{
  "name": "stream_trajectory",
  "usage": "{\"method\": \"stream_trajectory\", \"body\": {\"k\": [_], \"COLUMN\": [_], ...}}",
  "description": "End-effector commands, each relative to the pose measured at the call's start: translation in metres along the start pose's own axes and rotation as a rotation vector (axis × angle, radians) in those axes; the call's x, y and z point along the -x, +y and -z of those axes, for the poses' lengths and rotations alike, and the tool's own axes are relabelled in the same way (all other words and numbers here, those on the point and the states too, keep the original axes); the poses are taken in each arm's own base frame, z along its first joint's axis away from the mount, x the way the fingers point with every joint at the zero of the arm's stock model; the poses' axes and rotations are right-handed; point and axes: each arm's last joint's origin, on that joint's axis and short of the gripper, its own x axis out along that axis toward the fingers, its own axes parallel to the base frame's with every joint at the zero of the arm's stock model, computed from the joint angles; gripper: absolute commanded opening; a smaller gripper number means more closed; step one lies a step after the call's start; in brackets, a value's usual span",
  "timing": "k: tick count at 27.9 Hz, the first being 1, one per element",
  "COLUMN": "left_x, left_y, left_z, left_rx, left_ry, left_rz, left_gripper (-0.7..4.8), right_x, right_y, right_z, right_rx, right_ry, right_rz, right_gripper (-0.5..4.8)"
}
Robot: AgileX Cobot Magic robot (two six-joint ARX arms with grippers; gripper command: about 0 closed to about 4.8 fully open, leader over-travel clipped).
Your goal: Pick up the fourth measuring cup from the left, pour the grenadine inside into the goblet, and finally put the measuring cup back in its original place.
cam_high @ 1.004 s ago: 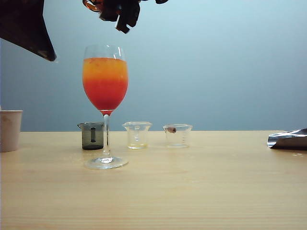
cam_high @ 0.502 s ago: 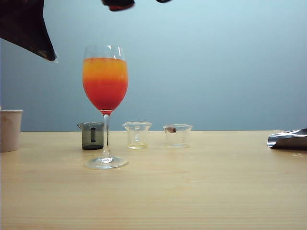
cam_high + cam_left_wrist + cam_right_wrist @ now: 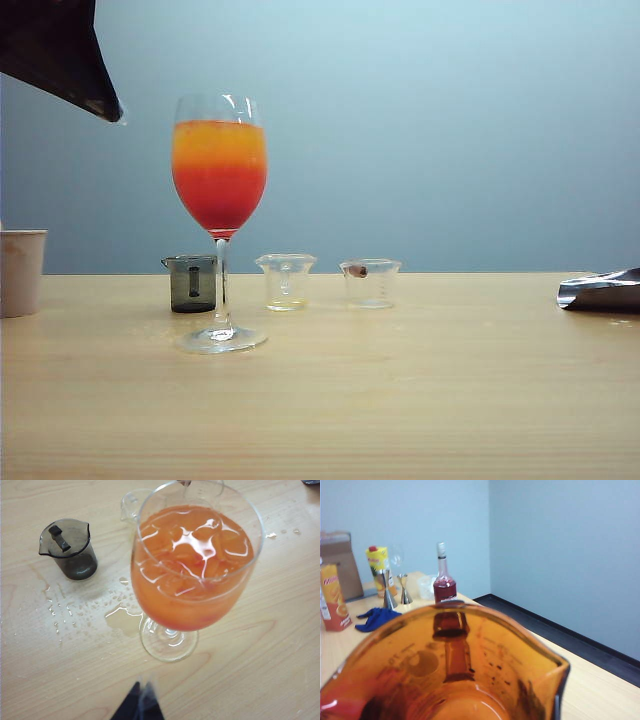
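Now the goblet [image 3: 219,180] stands on the surface [image 3: 400,400], full of orange drink over a red layer. Behind it sit the grey cup [image 3: 192,283] and two clear cups [image 3: 286,280]. Only the left claw's tip [image 3: 138,707] shows, near the goblet's foot; it is shut and empty. The right claw's camera looks straight into the amber cup [image 3: 445,670], red residue inside, so the claw is holding it.

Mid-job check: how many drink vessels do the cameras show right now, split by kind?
Goblet: 1
Grey measuring cup: 1
Clear measuring cups: 2
Amber measuring cup, at the right hand: 1
Paper cup: 1
Total: 6
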Motion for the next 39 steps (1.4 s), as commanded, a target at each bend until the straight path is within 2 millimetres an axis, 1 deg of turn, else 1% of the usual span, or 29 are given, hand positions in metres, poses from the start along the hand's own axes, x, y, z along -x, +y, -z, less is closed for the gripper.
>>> {"method": "stream_trajectory", "body": {"k": [1,4,9,10,13,15,19,24,30,34,36,39], "left_x": [0.001,0.001,0.001,0.001,0.002,0.003,0.004,0.005,0.006,0.007,0.007,0.008], "left_y": [0.0,0.0,0.0,0.0,-0.001,-0.001,-0.002,-0.004,-0.004,-0.005,-0.005,-0.006], "left_z": [-0.002,-0.003,-0.004,-0.004,-0.007,-0.013,-0.02,-0.025,-0.027,-0.029,-0.03,-0.031], "left_rx": [-0.005,-0.005,-0.005,-0.006,-0.005,-0.002,-0.006,-0.013,-0.024,-0.026,-0.029,-0.033], "left_ry": [-0.019,-0.024,-0.03,-0.037,-0.068,-0.125,-0.19,-0.247,-0.26,-0.276,-0.292,-0.3], "left_rz": [0.003,0.003,0.002,0.003,0.011,0.016,0.065,0.101,0.126,0.147,0.145,0.169], "left_gripper": [-0.06,-0.05,-0.05,-0.06,-0.06,-0.06,-0.06,-0.05,-0.06,-0.06,-0.06,-0.06], "right_x": [0.015,0.029,0.055,0.063,0.071,0.075,0.076,0.074,0.064,0.058,0.054,0.053], "right_y": [-0.008,-0.019,-0.034,-0.039,-0.045,-0.056,-0.066,-0.083,-0.105,-0.115,-0.122,-0.126], "right_z": [-0.007,-0.003,0.015,0.024,0.041,0.063,0.087,0.122,0.165,0.19,0.212,0.232], "right_rx": [-0.004,-0.003,0.009,0.035,0.077,0.088,0.085,0.1,0.095,0.1,0.041,0.011], "right_ry": [-0.034,-0.025,0.016,0.042,0.097,0.165,0.179,0.128,0.152,0.126,0.081,0.079], "right_rz": [0.037,0.106,0.248,0.318,0.421,0.494,0.529,0.576,0.644,0.686,0.714,0.738], "right_gripper": [1.35,1.35,1.35,1.34,1.34,1.34,1.34,1.34,1.34,1.34,1.34,1.34]}}
